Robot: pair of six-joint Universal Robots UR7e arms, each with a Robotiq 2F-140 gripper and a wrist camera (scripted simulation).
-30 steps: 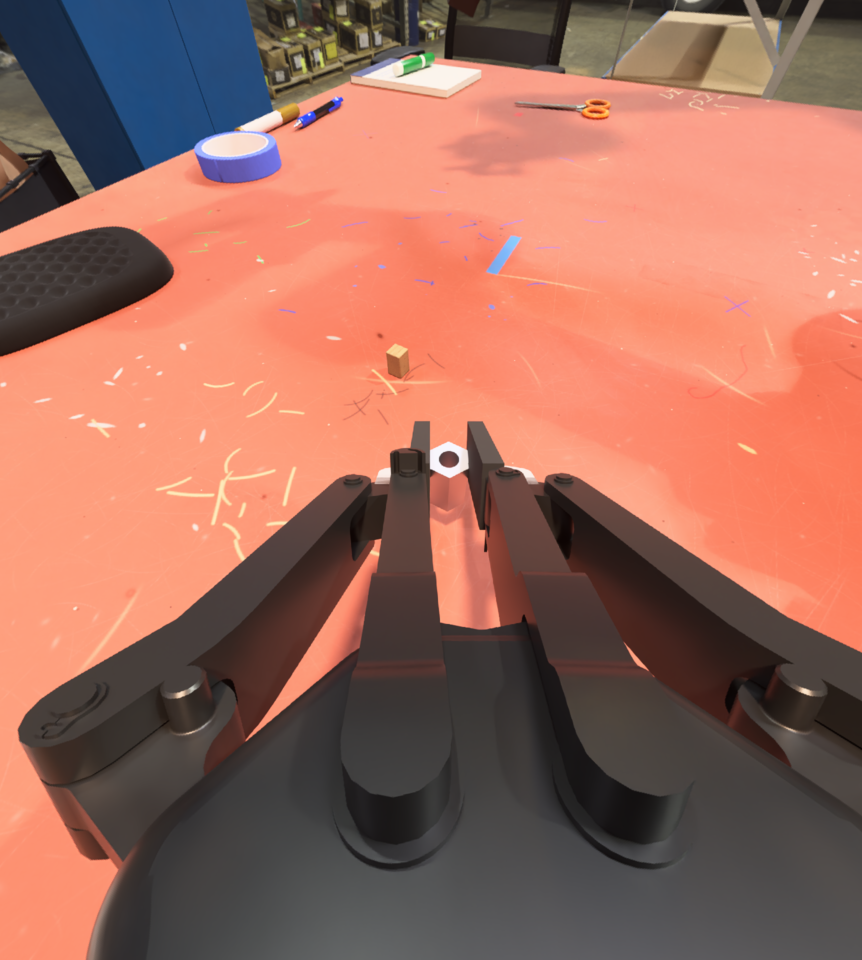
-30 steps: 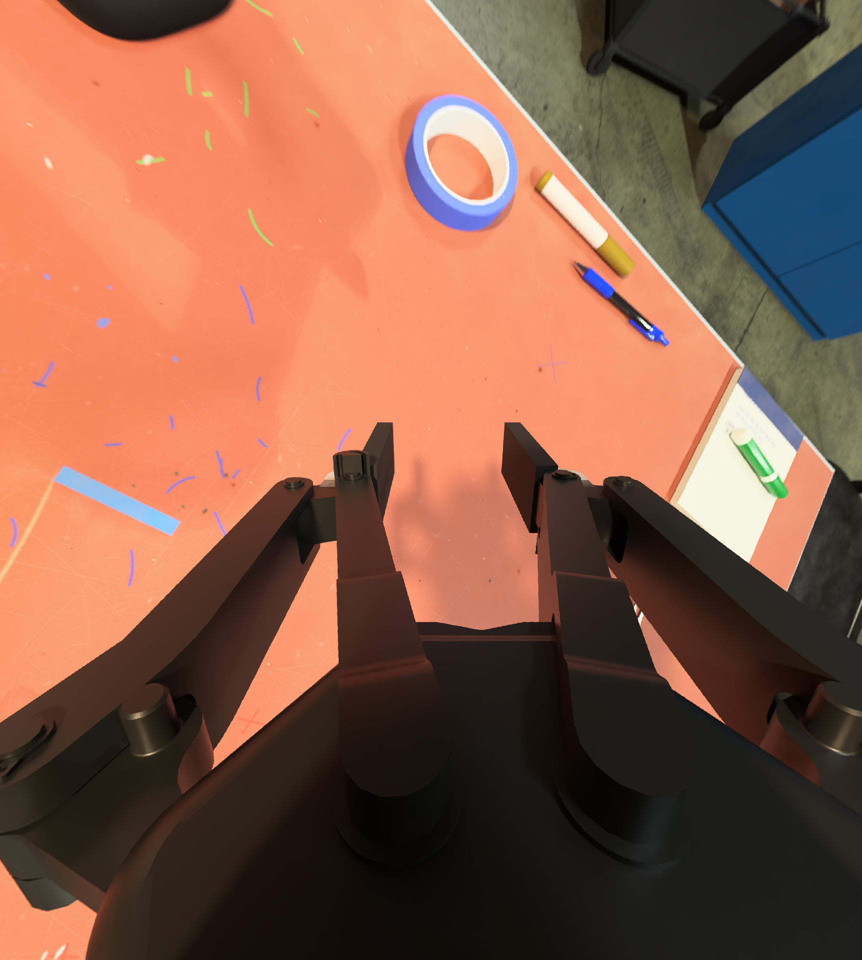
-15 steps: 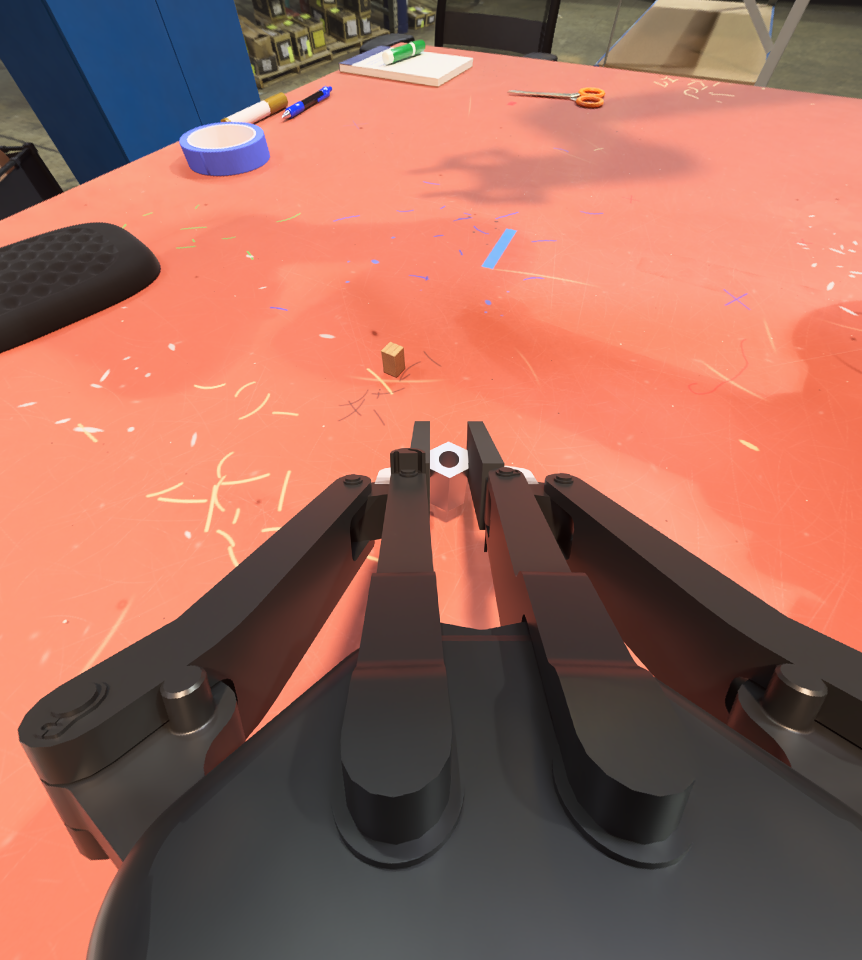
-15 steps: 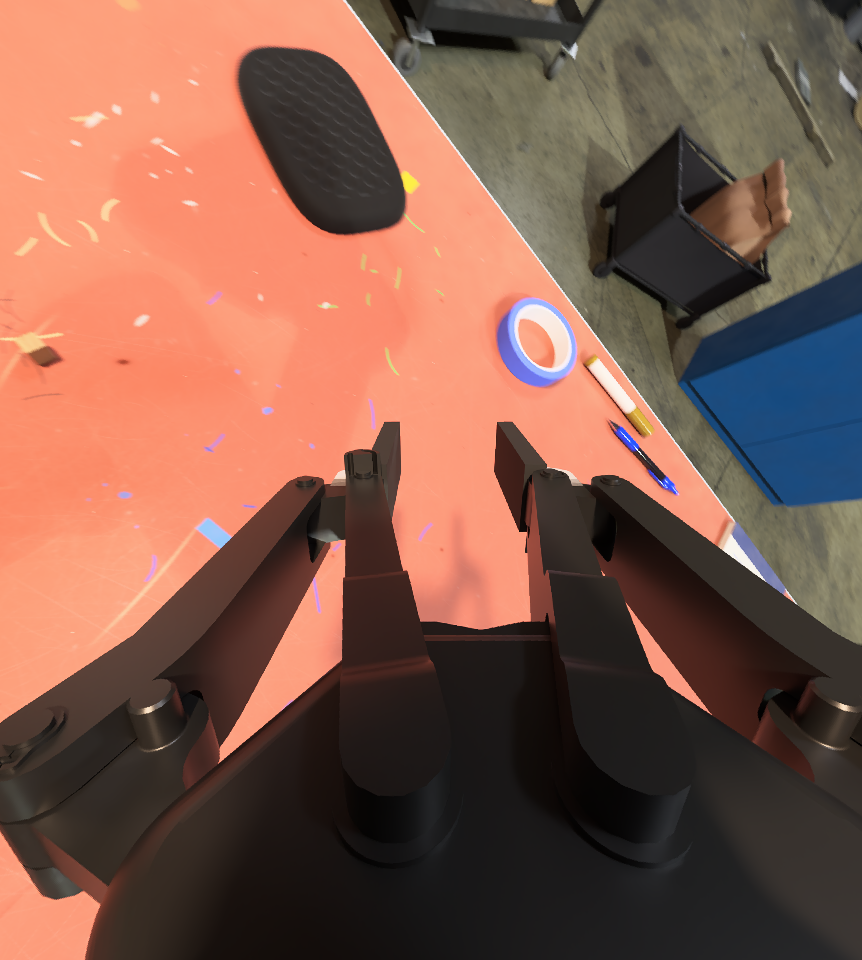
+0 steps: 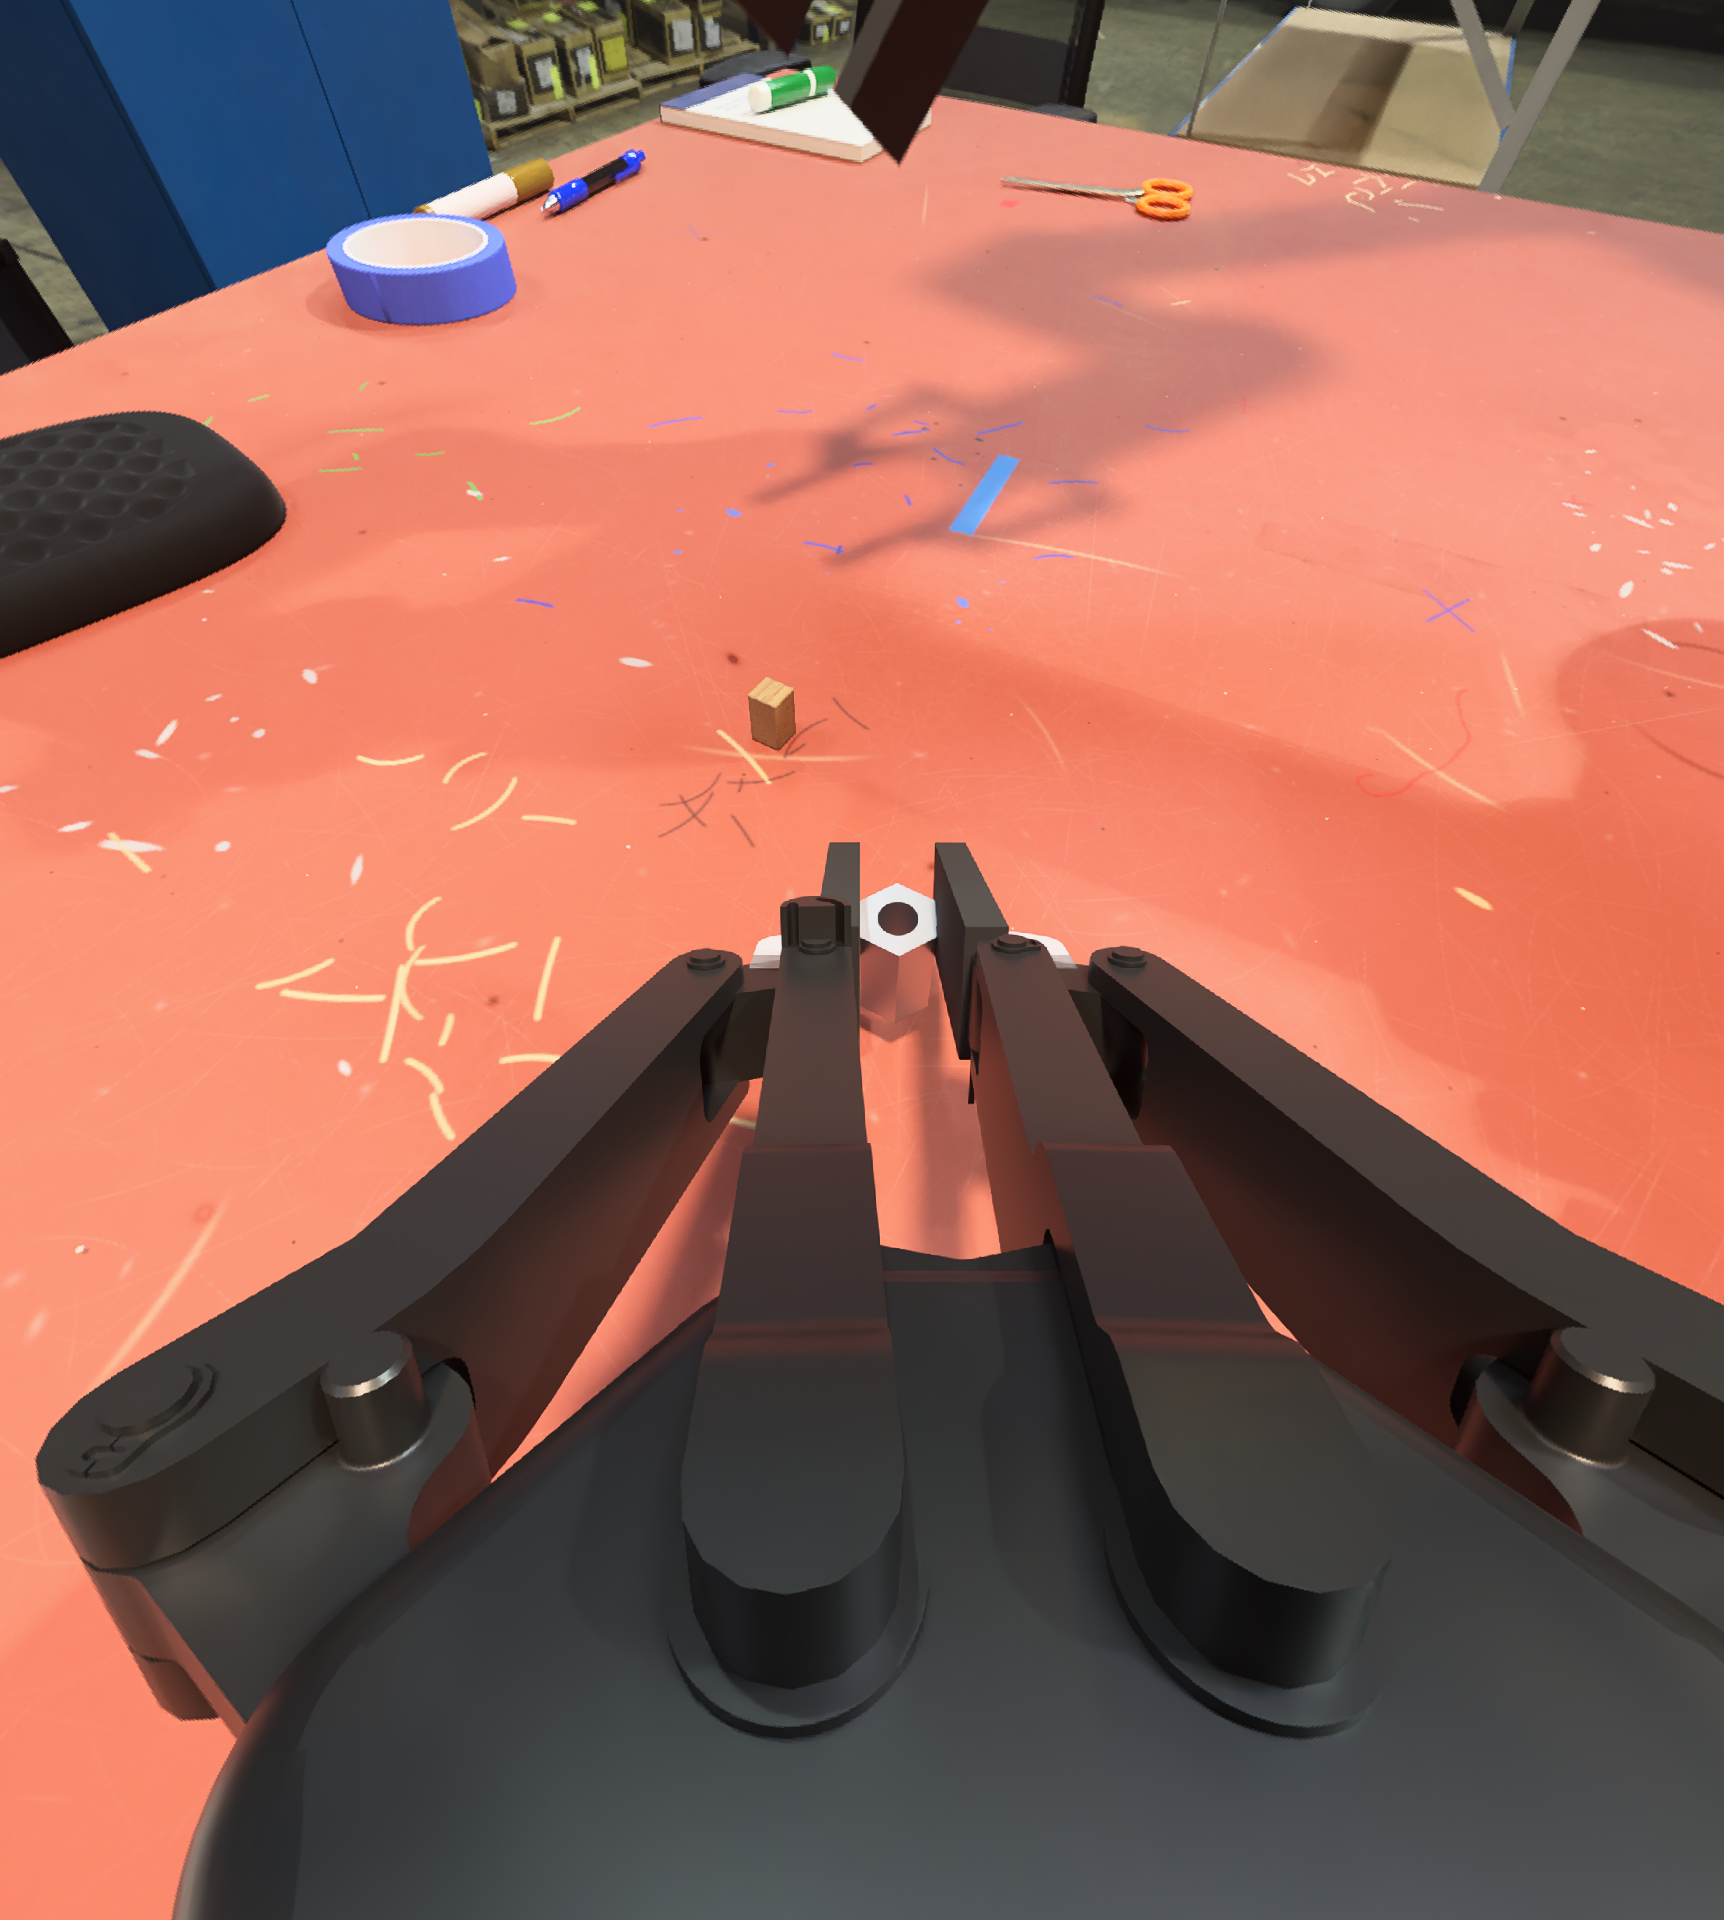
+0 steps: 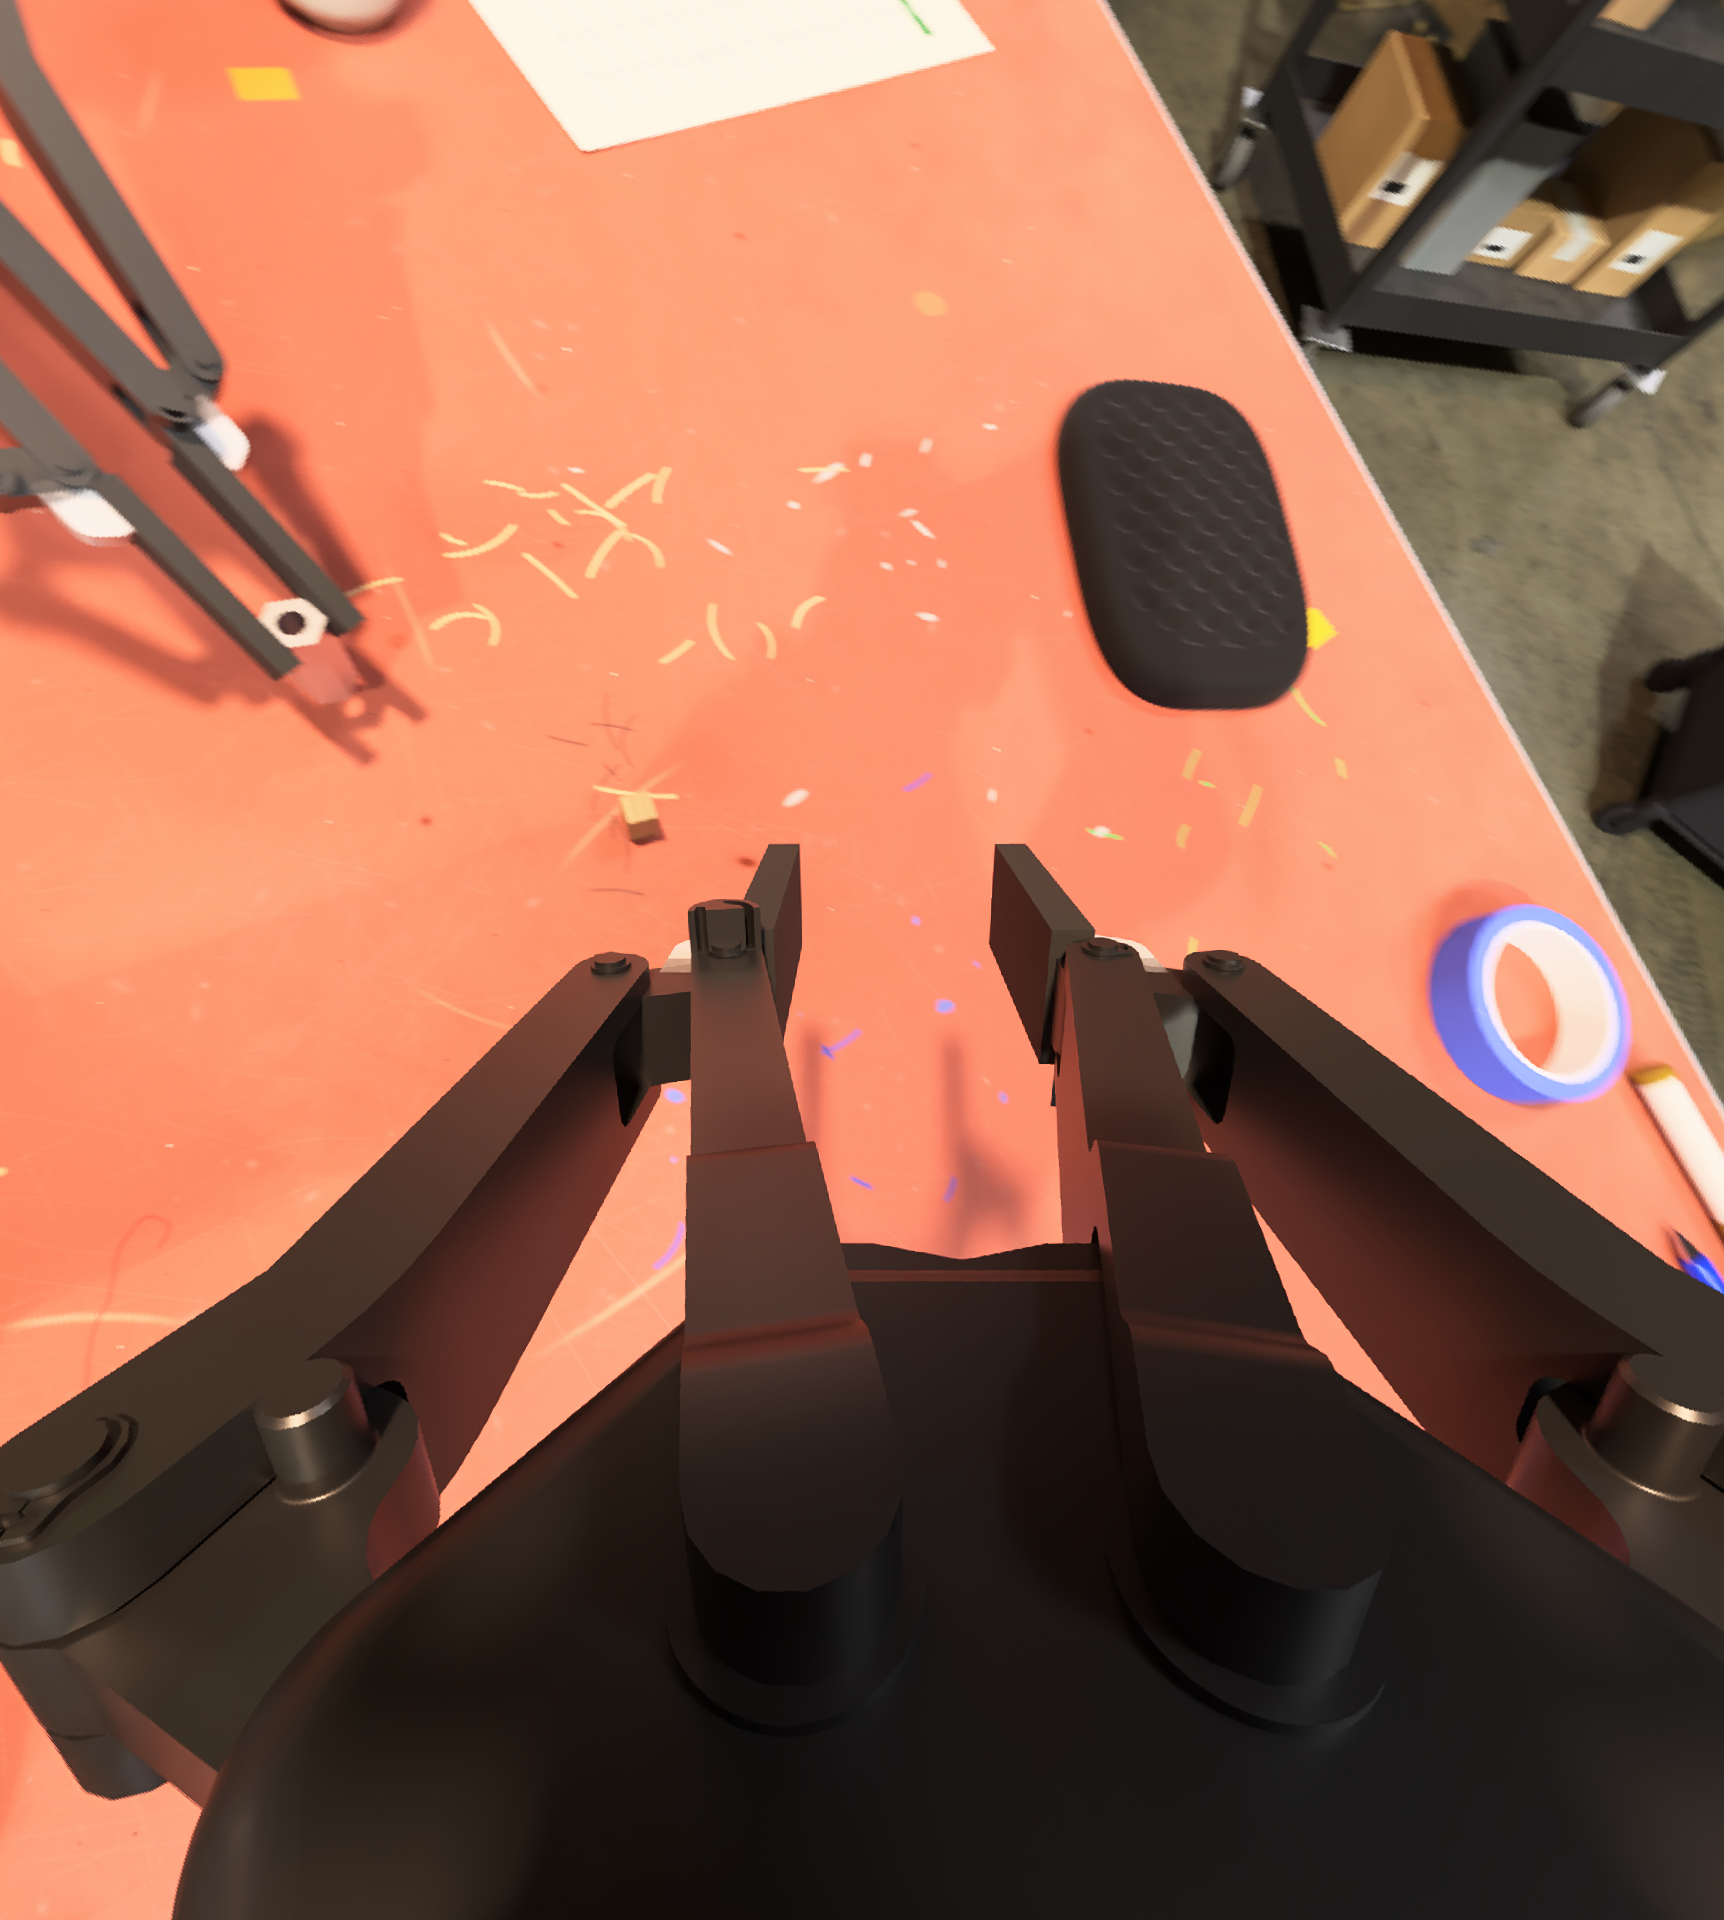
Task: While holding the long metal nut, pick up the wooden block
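My left gripper (image 5: 896, 868) is shut on the long metal nut (image 5: 896, 920), a pale hexagonal piece held above the red table. It also shows in the right wrist view (image 6: 312, 636) with the nut (image 6: 292, 621) between its fingers. The small wooden block (image 5: 772, 712) stands on the table ahead of the left gripper. In the right wrist view the block (image 6: 640, 812) lies just ahead and left of my right gripper (image 6: 894, 878), which is open and empty above the table.
A black pad (image 5: 58, 535) (image 6: 1185, 545) lies near the table edge. A blue tape roll (image 5: 419, 265) (image 6: 1528, 1003), markers (image 5: 484, 190), a notepad (image 5: 785, 114), scissors (image 5: 1138, 194) and a white sheet (image 6: 733, 62) lie around. Shelving (image 6: 1523, 187) stands beyond the edge.
The right gripper has swung left across the table, bringing the wooden block and the left gripper into its view. The left gripper has stayed shut on the nut, nearly still.
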